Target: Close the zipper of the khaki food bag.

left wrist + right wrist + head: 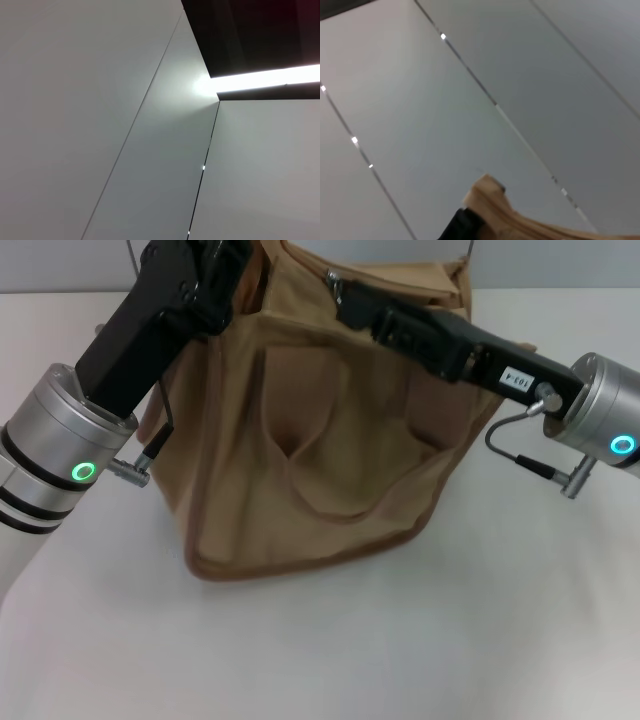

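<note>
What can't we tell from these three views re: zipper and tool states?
- Zipper: head view, the khaki food bag top is cut off by the frame edge and covered by both arms; open or closed is unknown.
- Left tool: head view, runs off the top edge.
- Right tool: fingers hidden against the bag top.
- Wrist views: mostly ceiling panels; right shows only a tan fabric scrap.

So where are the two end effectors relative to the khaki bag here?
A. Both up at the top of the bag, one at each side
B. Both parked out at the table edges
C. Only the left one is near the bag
A: in the head view the left end effector and the right end effector both reach the top of the khaki food bag, one from each side.
</note>
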Controlling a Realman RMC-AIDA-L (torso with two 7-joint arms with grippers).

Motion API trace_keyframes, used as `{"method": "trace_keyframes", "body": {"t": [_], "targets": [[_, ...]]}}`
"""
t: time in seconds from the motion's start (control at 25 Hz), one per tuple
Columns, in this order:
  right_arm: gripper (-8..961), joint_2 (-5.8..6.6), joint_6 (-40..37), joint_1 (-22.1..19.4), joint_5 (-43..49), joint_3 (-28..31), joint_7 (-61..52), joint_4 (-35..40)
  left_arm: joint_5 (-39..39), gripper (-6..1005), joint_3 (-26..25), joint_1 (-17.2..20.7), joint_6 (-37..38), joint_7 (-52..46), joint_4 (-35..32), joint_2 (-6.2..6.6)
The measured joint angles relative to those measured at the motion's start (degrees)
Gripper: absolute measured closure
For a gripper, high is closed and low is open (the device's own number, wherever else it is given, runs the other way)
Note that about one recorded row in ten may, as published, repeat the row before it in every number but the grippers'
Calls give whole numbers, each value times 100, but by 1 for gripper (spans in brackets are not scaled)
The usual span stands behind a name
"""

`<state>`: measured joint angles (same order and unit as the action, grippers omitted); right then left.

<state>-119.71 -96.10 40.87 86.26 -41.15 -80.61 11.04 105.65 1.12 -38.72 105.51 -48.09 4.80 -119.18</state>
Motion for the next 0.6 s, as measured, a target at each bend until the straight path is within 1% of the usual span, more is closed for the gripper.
{"method": "trace_keyframes", "body": {"t": [0.24, 0.6], "targets": [[441, 2, -452, -35, -13, -61, 1, 43, -1, 931, -16, -4, -24, 2, 6, 0], [443, 14, -44, -68, -27, -2, -22, 44, -1, 931, -24, -4, -39, 62, 3, 0]]}}
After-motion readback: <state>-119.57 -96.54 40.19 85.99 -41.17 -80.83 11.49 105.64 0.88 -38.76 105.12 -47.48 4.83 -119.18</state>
